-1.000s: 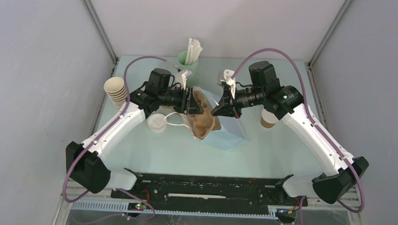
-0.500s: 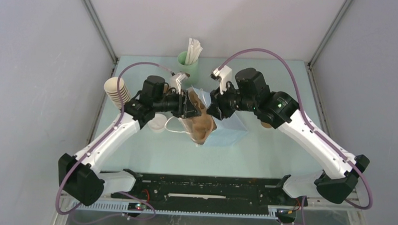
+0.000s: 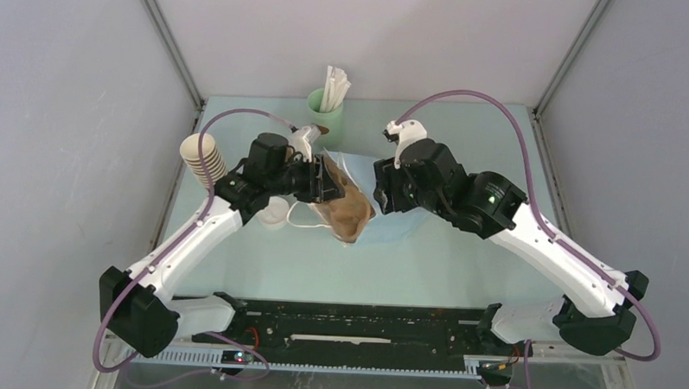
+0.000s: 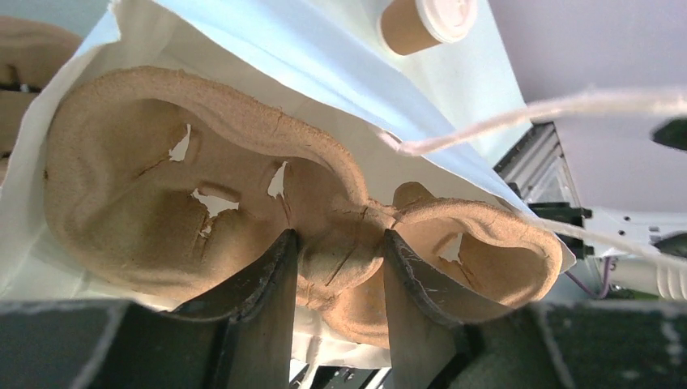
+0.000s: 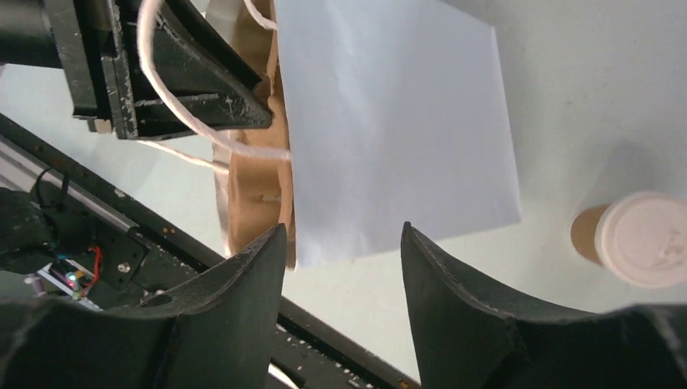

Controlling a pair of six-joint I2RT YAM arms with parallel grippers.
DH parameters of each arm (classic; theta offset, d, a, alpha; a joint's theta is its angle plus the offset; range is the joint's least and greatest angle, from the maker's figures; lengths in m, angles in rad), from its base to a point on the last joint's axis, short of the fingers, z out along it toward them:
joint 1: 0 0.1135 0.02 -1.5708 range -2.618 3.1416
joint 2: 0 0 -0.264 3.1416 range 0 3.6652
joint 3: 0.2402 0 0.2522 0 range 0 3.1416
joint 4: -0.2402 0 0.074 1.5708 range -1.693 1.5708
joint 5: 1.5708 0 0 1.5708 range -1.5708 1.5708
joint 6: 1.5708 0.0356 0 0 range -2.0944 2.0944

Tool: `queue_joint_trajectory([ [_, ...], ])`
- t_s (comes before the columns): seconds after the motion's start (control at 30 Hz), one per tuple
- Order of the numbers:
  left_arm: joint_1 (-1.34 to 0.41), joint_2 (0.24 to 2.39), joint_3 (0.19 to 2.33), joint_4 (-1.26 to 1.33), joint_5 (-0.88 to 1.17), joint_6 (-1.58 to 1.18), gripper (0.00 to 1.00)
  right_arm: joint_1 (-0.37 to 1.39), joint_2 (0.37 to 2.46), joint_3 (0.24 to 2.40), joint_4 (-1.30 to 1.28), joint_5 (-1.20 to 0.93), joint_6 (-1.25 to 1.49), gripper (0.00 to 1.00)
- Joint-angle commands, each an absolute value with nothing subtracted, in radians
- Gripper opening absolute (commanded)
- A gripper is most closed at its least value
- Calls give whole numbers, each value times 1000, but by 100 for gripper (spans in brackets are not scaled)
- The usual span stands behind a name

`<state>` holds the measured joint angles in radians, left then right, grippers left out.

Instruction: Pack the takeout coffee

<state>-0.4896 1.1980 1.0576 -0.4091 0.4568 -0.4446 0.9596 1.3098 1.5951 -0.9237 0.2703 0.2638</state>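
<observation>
Grips with the left end effector (image 4: 338,237) the brown moulded-pulp cup carrier (image 4: 162,203) at its narrow middle, one finger on each side of the waist. Holds this carrier partly inside the light-blue paper bag with white string handles (image 5: 389,121), most probably to push it down to the bottom and to spread the paper walls to receive a cup. Seems to tip the bag toward the left arm, mouth facing that end effector, to allow a sideways insertion.

Shows the right end effector (image 5: 342,231) with jaws wide apart and nothing between them, hovering just beside the lower corner of the bag without touching the paper.

Leaves the takeout coffee (image 5: 628,237), a small brown kraft paper cup under a round white plastic lid, upright on the pale green tabletop (image 3: 321,263), outside the bag, near its right side and apart from both end effectors. Not yet packed. Hides this cup below the right forearm in the top view.

Reaches with the left arm forward and inward, elbow bent, wrist turned to point the fingers to the right into the bag. Bends the right arm in a mirrored way, wrist pointing left toward the bag, forearm over the right part of the tabletop.
</observation>
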Motion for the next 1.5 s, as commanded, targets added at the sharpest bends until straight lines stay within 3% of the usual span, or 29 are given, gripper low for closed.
queue_joint_trajectory([
  [0.0, -504, 1212, 1139, -433, 333, -459, 0, 995, 1239, 1556, -918, 381, 438, 61],
  [0.33, -512, 1259, 1202, -438, 335, -458, 0, 997, 1223, 1455, -824, 362, 557, 60],
  [0.53, -512, 1269, 1225, -437, 331, -455, 0, 1003, 1267, 1494, -834, 455, 500, 45],
  [0.8, -514, 1304, 1272, -467, 324, -447, 0, 1013, 1338, 1539, -855, 494, 484, 45],
  [1.0, -517, 1309, 1288, -468, 312, -458, 0, 1044, 1378, 1573, -963, 648, 558, 49],
  [1.13, -520, 1298, 1283, -469, 295, -462, 0, 1058, 1386, 1584, -1010, 714, 612, 45],
  [1.47, -536, 1289, 1279, -493, 190, -470, 0, 1079, 1358, 1555, -1022, 716, 655, 46],
])
